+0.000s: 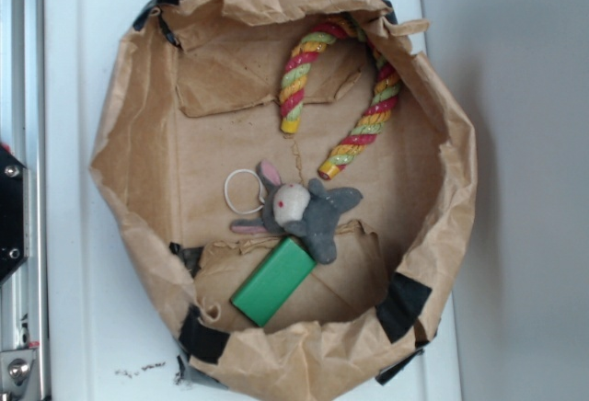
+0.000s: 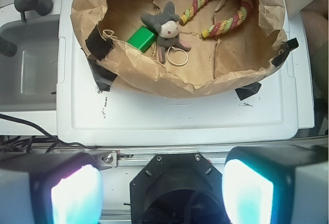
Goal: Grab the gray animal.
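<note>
The gray animal [image 1: 308, 211] is a small plush with a cream face, a red eye and long pink-lined ears, lying on the floor of a brown paper basin [image 1: 120, 143]; a white ring [image 1: 244, 190] lies by its ear. The wrist view shows the gray animal [image 2: 165, 29] far ahead, inside the paper basin [image 2: 154, 77]. My gripper [image 2: 162, 193] is open, its two glowing pads [image 2: 77, 196] wide apart with nothing between them, well short of the basin, over the robot's black base. The exterior view does not show the gripper.
A green rectangular block [image 1: 273, 280] lies right beside the animal's lower side. A striped red-yellow-green rope [image 1: 342, 88] arches at the basin's far end. The basin sits on a white tray [image 2: 180, 116]. A grey sink [image 2: 25, 64] with a black tap is off to the left.
</note>
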{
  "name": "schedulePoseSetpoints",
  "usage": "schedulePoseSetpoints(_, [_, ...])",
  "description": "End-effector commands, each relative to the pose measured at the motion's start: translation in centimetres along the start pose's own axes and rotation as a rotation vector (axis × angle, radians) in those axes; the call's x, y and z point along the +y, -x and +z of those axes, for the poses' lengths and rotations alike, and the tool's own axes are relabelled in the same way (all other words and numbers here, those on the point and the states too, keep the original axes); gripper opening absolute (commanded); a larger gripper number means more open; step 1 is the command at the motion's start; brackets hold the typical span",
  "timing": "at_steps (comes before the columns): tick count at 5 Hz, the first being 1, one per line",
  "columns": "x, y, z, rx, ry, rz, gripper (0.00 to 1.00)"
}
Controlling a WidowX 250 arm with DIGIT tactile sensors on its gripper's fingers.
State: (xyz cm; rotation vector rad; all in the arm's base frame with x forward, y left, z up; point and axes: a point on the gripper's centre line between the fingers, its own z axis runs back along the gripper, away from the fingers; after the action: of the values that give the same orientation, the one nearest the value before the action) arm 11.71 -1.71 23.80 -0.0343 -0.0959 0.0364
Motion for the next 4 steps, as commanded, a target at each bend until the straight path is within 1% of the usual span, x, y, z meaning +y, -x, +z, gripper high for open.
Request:
schedulePoseSetpoints(1, [0.0, 0.0, 0.0, 0.000, 0.000, 0.000, 1.00])
schedulePoseSetpoints(2, [-0.9, -4.8, -2.3, -0.068, -0.005, -0.003, 1.00])
schedulePoseSetpoints(3, [-0.2, -9.5, -5.4, -0.122, -0.022, -0.066, 1.00])
schedulePoseSetpoints(4, [-0.2, -9.5, -5.4, -0.122, -0.022, -0.066, 1.00])
